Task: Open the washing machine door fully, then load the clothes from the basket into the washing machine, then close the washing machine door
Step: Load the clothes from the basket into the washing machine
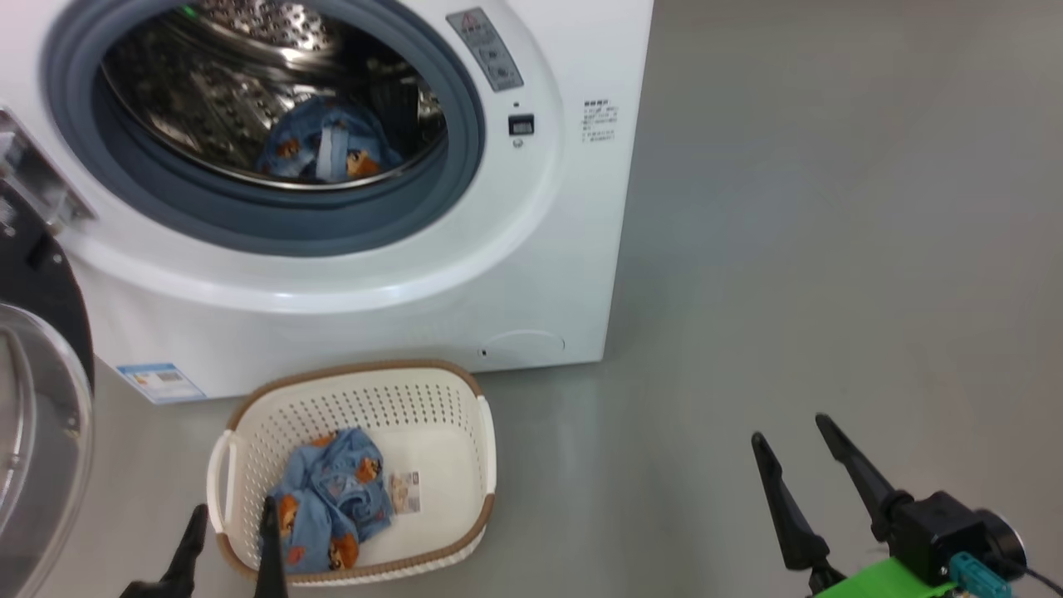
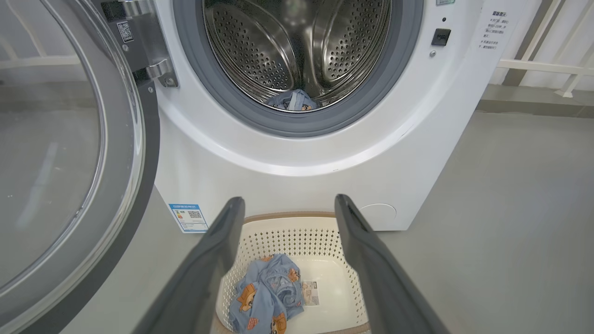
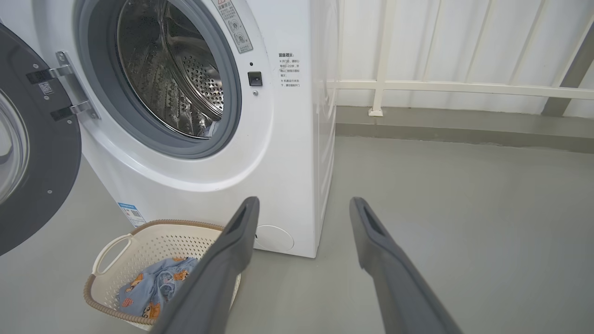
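with the washing machine door swung wide at nine o'clock and one garment in the drum, loading is judged partway done, and the clothes left in the basket at seven o'clock must next be grasped by the released left end effector, the right end effector likewise released.

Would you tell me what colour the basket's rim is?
The basket rim is brown, clearest in head view.
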You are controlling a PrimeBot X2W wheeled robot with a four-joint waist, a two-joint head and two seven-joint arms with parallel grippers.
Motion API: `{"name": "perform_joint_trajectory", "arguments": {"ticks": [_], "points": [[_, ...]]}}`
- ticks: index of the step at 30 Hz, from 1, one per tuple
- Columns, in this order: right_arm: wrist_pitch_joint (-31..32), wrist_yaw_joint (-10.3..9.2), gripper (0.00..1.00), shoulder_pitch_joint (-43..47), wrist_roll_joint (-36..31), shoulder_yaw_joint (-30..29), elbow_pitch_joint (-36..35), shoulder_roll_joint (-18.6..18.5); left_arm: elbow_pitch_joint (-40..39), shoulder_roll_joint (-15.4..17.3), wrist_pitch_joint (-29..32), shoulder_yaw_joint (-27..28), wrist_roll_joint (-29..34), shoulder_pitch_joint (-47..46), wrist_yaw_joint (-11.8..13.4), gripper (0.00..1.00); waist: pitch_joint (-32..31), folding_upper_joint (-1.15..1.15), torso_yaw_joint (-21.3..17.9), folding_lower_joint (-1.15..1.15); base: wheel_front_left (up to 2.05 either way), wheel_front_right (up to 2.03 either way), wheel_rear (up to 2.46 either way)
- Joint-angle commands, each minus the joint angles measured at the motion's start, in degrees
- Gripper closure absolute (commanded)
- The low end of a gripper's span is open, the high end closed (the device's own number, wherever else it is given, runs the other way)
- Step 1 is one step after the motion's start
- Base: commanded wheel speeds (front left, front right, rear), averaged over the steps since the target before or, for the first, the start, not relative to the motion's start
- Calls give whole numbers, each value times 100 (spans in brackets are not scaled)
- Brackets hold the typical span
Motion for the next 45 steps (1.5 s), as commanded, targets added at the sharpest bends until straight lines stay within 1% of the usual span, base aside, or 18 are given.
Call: {"name": "perform_joint_trajectory", "arguments": {"ticks": [1, 6, 13, 18, 19, 25, 31, 39, 45], "points": [[-42, 35, 0, -282, -14, 148, -208, -23, 32, 42, -18, 169, -58, -353, -67, 0, 372, 0, -31, 0, 0, 0, 0], [-71, 35, 0, -537, -55, 156, -316, -23, 914, -106, -99, 66, -165, -993, -387, 0, 989, 0, -83, 0, 0, 0, 0], [-188, 35, 0, -1030, -86, 259, -362, -23, 2593, -198, -91, -173, -68, -2392, -865, 0, 1945, 0, -231, 0, 0, 0, 0], [-380, 35, 0, -1433, -14, 419, -244, -23, 3760, -177, -110, -325, 130, -3369, -1059, 0, 2578, 0, -494, 0, 0, 0, 0], [-380, 35, 0, -1433, -14, 419, -244, -23, 3760, -177, -110, -325, 130, -3369, -1059, 0, 2578, 0, -494, 0, 0, 0, 0], [-646, 35, 0, -1838, 176, 587, 7, -23, 4872, -88, -157, -315, 191, -4264, -1156, 0, 3156, 0, -850, 0, 0, 0, 0], [-821, 35, 0, -2144, 346, 725, 178, -23, 5675, 44, -128, -283, 205, -5070, -1183, 0, 3666, 0, -1171, 0, 0, 0, 0], [-909, 35, 0, -2458, 607, 964, 348, -23, 6521, 504, 259, -277, 215, -5869, -1269, 0, 4299, 0, -1595, 0, 0, 0, 0], [-916, 35, 0, -2619, 811, 1070, 283, -23, 6823, 814, 572, -364, 287, -6235, -1280, 0, 4695, 0, -1776, 0, 0, 0, 0]]}}
